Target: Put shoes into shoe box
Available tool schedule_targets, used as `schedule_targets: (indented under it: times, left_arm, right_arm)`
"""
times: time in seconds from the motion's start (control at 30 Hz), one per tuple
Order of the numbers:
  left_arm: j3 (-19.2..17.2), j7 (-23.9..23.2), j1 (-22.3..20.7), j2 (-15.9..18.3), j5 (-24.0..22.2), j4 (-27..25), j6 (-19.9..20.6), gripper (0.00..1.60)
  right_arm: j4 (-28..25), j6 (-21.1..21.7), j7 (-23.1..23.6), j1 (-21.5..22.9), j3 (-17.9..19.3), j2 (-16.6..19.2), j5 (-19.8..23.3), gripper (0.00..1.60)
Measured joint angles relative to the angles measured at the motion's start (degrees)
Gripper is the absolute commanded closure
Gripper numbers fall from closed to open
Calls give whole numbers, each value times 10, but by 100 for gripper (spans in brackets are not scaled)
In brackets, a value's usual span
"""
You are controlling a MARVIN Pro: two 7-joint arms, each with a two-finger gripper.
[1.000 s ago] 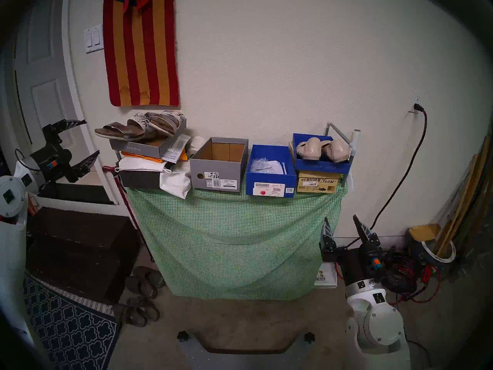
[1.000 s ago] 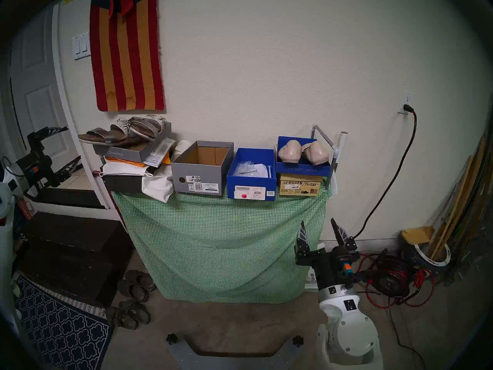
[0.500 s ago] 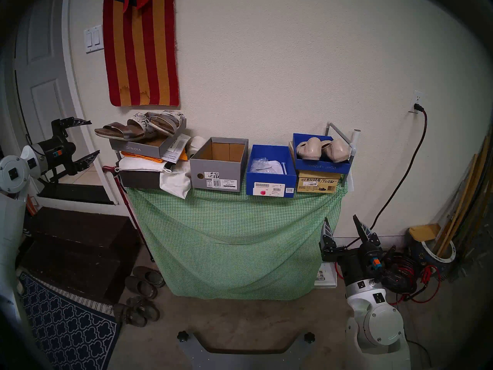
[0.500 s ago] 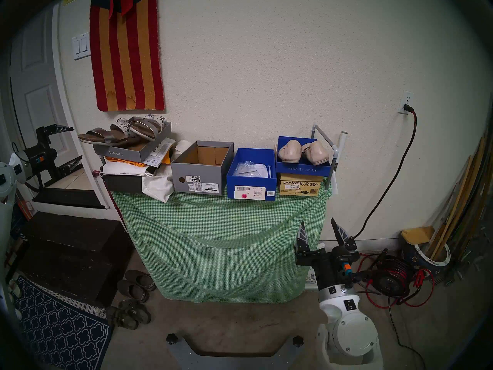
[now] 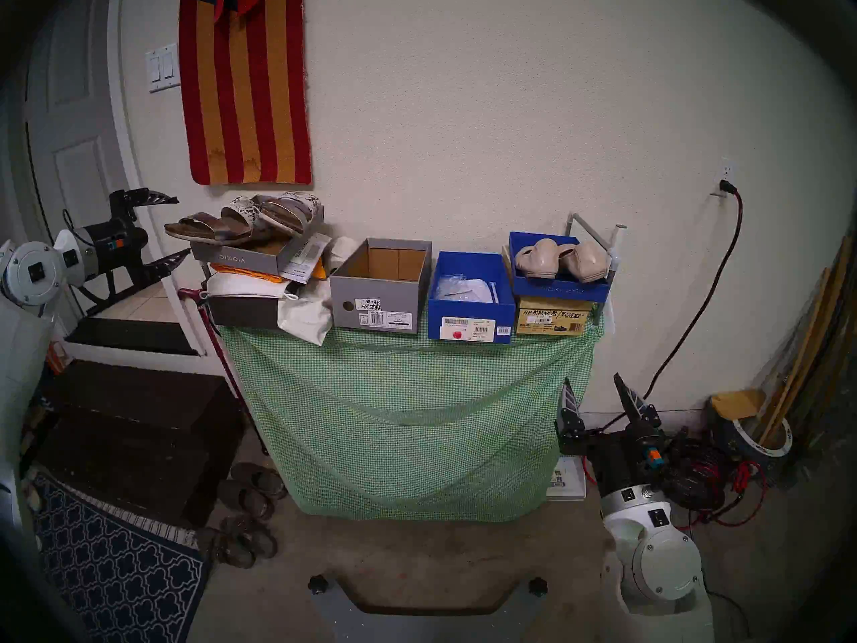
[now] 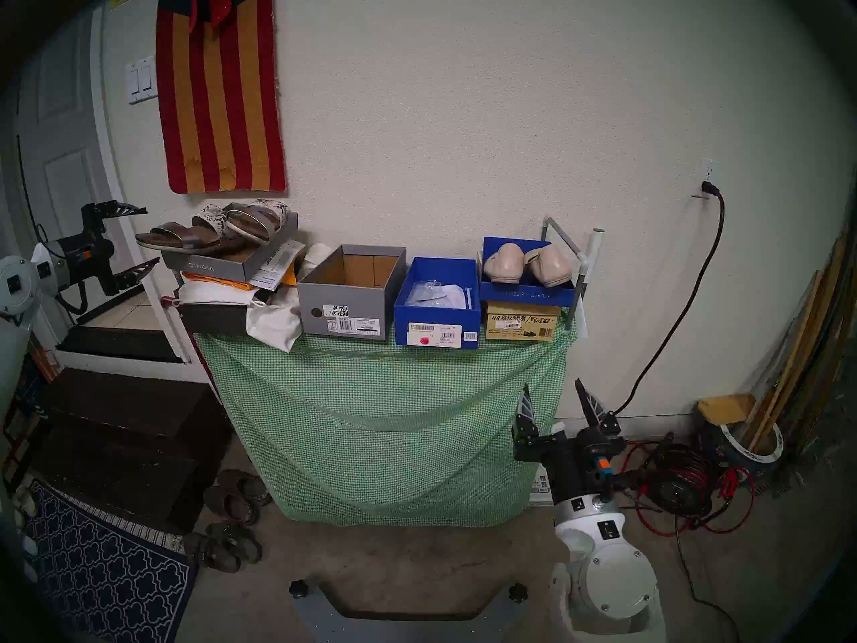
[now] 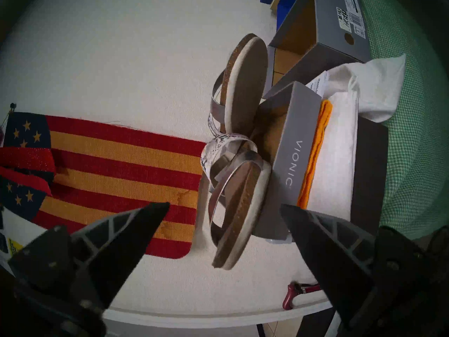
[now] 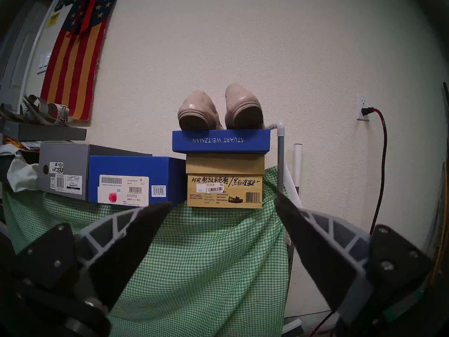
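The toes of the beige flats (image 8: 220,110) are hidden behind their own heels in the right wrist view. The blue box's (image 5: 470,298) contents are seen only as a pale wrapped bundle, too blurred to be identified. The small print on the gray box's (image 5: 380,287) label cannot be read. The striped flag (image 5: 246,85) is cut off by the upper edge.

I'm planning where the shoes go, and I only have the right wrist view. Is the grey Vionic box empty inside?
Observer: Yes. The head view shows the grey Vionic box open, with bare cardboard inside.
Operator: And the blue box beside it?
Observer: The blue box holds only white wrapping, no shoes.
Operator: Where is the left claw?
Observer: The left claw is open and aimed at the sandals on the upturned lid. It grips nothing.
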Motion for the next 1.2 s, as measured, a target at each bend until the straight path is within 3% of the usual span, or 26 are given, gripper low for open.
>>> schedule_targets:
  times: [0.57,0.6,0.63,0.67,0.7,0.73,0.77,0.8,0.83,0.87,1.07,1.2]
  left_arm:
    - [97,6,-110,9,-31,89,9,0]
    - [103,1,-116,10,-32,95,7,17]
    - [113,-10,-125,11,-33,104,3,67]
    - [117,-14,-129,12,-33,107,1,83]
    - [124,-23,-135,13,-34,114,-3,82]
    - [133,-36,-145,14,-35,123,-9,70]
    - [136,-42,-148,14,-36,126,-11,91]
    - [141,-53,-154,15,-37,130,-15,102]
    - [145,-61,-158,16,-38,134,-19,143]
    - [150,-72,-165,17,-38,139,-23,160]
    - [169,-115,-202,18,-39,165,-48,160]
    - [163,-125,-225,9,-54,177,-51,160]
  right_arm:
    - [0,0,0,0,0,0,0,0]
    - [0,0,0,0,0,0,0,0]
    - [0,0,0,0,0,0,0,0]
    - [0,0,0,0,0,0,0,0]
    - [0,0,0,0,0,0,0,0]
    - [0,0,0,0,0,0,0,0]
    - [0,0,0,0,0,0,0,0]
    - [0,0,0,0,0,0,0,0]
    - [0,0,0,0,0,0,0,0]
    - [0,0,0,0,0,0,0,0]
    - [0,0,0,0,0,0,0,0]
    - [0,0,0,0,0,0,0,0]
